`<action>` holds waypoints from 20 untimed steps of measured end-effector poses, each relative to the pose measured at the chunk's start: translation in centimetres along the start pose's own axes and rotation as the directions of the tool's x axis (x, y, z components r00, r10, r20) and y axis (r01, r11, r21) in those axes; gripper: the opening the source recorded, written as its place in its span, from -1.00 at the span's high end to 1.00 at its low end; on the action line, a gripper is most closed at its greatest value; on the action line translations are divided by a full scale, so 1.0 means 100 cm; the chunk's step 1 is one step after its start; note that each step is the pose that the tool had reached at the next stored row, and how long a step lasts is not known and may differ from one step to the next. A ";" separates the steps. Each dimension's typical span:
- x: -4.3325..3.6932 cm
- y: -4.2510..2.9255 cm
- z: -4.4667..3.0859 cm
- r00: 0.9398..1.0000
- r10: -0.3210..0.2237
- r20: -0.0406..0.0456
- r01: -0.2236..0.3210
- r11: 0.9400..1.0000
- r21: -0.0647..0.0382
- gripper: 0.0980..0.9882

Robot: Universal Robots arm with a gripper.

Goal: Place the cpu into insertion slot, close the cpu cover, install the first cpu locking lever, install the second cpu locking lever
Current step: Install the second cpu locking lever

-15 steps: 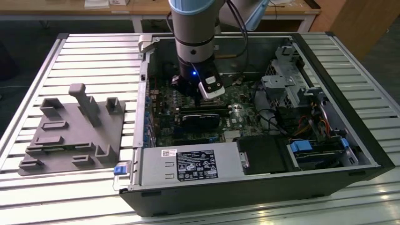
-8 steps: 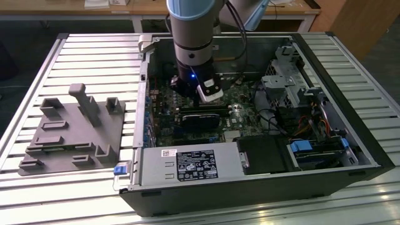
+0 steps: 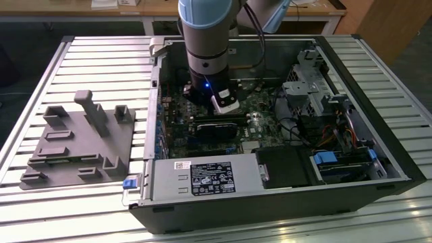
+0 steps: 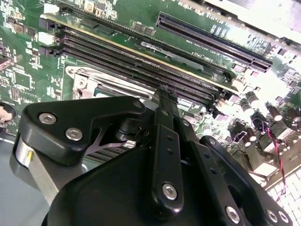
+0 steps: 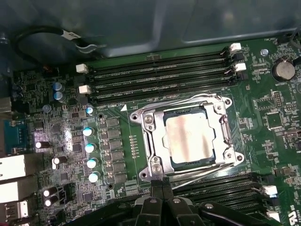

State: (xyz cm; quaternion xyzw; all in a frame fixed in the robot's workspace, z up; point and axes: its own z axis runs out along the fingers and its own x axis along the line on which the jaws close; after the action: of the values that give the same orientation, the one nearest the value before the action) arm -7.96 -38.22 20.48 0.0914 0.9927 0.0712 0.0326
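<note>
I see the cpu (image 5: 190,136) under the cpu cover (image 5: 153,141); my gripper's (image 5: 159,186) fingers are pressed together beside it.

Arm (image 3: 204,45) vertical, end effector (image 5: 162,186) pointing down, fingers pressed together.

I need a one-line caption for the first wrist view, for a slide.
The cpu sits in the insertion slot with the cpu cover closed over it, the gripper at the socket's edge.
</note>
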 end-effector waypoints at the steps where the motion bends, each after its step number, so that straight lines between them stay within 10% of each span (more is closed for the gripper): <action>1: 0.0000 -0.0008 0.0002 1.000 0.000 0.000 0.000 1.000 -0.002 0.98; 8: -0.0006 -0.0076 0.0002 1.000 0.002 -0.004 -0.002 1.000 -0.022 0.98; 20: 0.0022 -0.0170 0.0007 1.000 0.006 -0.016 -0.008 0.996 -0.085 0.98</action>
State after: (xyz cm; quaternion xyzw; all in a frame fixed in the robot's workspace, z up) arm -8.48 -39.82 20.15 0.0928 0.9887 0.1143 0.0286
